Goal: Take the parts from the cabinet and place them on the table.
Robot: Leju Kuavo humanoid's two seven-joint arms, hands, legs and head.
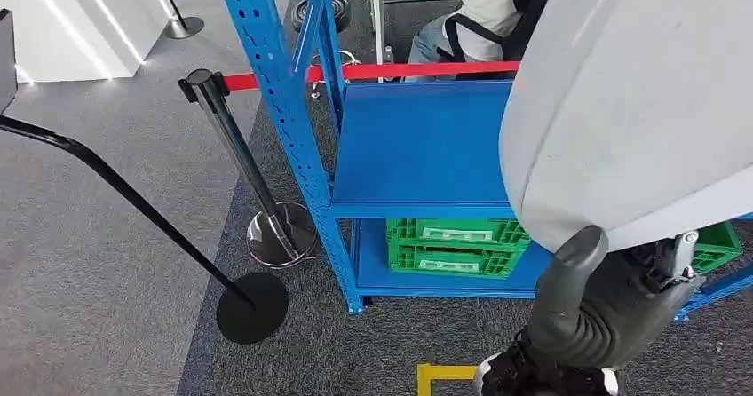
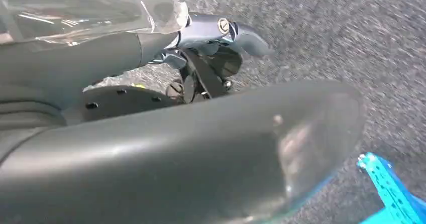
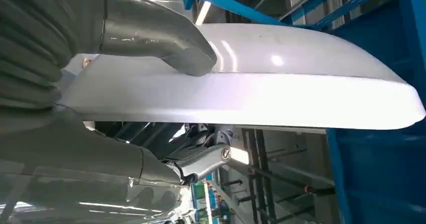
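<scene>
Right robot hand (image 1: 604,303) is holding a large, curved white part (image 1: 622,94) at about 4 o'clock in the head view, with the part reaching up towards 2 o'clock, in front of the blue cabinet (image 1: 417,138) and above the shelf board. In the right wrist view the thumb (image 3: 166,43) is pressing on the smooth top of the part while the fingers (image 3: 201,164) are reaching under its edge, so the grip looks like a pinch near one end, judging from how much of the part is sticking out beyond it. That is the main risk: the glossy shell could be sliding or swinging in the grip, since most of its bulk is hanging away from the robot hand. Its far end is also sitting near the cabinet's blue upright, and a turn made too close could be knocking it against the frame or the green crates (image 1: 453,245) at 4 o'clock on the lower shelf. At 10 o'clock a stanchion (image 1: 240,165) is carrying a red belt (image 1: 391,72), and a person (image 1: 479,5) is sitting behind it at 12 o'clock, so a wide swing is best avoided. Left robot hand (image 2: 206,68) is hanging over the carpet, and I cannot tell whether it is wide or closed
</scene>
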